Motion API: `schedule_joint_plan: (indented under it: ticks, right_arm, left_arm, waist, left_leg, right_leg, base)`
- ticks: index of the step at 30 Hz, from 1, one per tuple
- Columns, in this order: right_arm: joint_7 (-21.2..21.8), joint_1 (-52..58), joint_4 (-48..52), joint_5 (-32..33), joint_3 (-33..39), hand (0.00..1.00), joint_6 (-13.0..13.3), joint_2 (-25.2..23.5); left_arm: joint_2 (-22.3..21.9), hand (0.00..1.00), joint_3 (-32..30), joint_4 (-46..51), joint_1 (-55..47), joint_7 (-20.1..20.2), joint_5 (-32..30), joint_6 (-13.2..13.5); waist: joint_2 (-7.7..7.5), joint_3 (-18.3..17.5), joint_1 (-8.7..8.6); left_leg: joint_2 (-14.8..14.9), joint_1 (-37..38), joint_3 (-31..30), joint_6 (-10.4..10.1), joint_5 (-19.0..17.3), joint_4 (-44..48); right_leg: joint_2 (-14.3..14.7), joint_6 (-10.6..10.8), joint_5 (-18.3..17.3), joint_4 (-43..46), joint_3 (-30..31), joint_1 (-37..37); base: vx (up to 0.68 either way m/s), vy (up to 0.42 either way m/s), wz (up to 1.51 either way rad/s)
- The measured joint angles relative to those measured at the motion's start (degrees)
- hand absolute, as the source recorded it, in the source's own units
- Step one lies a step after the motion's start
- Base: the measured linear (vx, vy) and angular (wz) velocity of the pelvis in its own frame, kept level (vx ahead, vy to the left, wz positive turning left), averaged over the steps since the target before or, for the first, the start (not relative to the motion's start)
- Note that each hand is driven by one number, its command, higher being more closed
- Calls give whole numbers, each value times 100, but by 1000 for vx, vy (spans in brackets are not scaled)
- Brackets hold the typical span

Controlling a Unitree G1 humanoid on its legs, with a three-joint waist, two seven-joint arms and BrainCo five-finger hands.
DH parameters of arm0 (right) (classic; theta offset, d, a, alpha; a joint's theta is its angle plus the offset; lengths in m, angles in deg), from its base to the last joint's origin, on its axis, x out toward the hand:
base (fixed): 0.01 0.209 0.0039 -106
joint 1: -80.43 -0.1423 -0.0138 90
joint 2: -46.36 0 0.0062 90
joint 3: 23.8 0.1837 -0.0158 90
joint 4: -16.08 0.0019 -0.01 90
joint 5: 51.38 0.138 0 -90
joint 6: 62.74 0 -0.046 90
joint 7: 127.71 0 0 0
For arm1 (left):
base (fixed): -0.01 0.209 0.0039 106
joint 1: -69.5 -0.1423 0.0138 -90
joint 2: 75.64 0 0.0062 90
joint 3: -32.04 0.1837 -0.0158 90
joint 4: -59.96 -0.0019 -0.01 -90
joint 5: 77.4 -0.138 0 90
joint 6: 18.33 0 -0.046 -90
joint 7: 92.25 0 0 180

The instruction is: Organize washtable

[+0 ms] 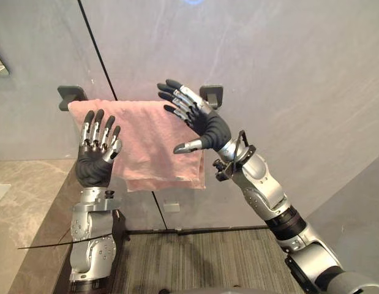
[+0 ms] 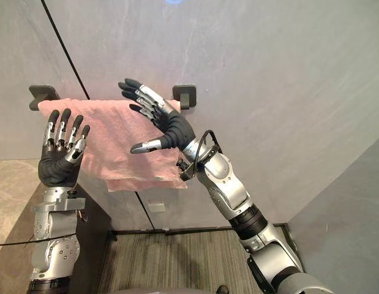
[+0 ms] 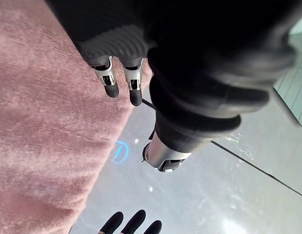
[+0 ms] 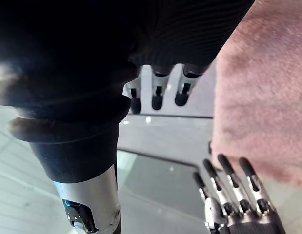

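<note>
- Pink terry-cloth towel (image 1: pixel 149 147) hung draped against the wall, its long axis running left to right, loose edges pointing down, nap fuzzy.
- Two dark blocky brackets (image 1: pixel 71 94) flanked its top edge on the smooth grey wall (image 1: pixel 287 92).
- Left hand (image 1: pixel 94 164) stood upright before the towel's left part, fingers straight, holding nothing.
- Right hand (image 1: pixel 209 130) was spread wide at the towel's upper right, empty.

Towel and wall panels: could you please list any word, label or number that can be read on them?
None can be read. The pink towel bears no print, the grey wall is plain, and the small white plate low on the wall is too small to tell.
</note>
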Motion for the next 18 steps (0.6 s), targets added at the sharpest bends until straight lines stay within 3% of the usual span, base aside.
schedule_joint_plan:
  ticks: [1,12,18]
  right_arm:
    - [41,-2,-14,1,-2,0,0,-38]
    - [104,-292,-690,-65,-462,0,-30,-467]
    - [4,-520,-1477,-231,-468,0,-125,-736]
  left_arm:
    - [-30,0,1,-62,1,57,86,-4]
    - [-215,0,46,-925,39,365,630,-231]
    - [-145,0,143,-2120,716,327,667,-251]
  waist:
    - [-4,15,64]
    - [-95,197,81]
    - [-115,354,86]
  left_leg:
    - [5,-38,1,0,0,0]
    - [15,-256,-123,-6,8,3]
    - [13,-617,-214,12,72,3]
  right_leg:
    - [5,2,1,0,2,-43]
    - [42,-30,21,4,-166,-169]
    - [39,-80,59,4,-267,-466]
  base:
    - [40,-10,-2]
    - [57,-6,6]
    - [11,0,8]
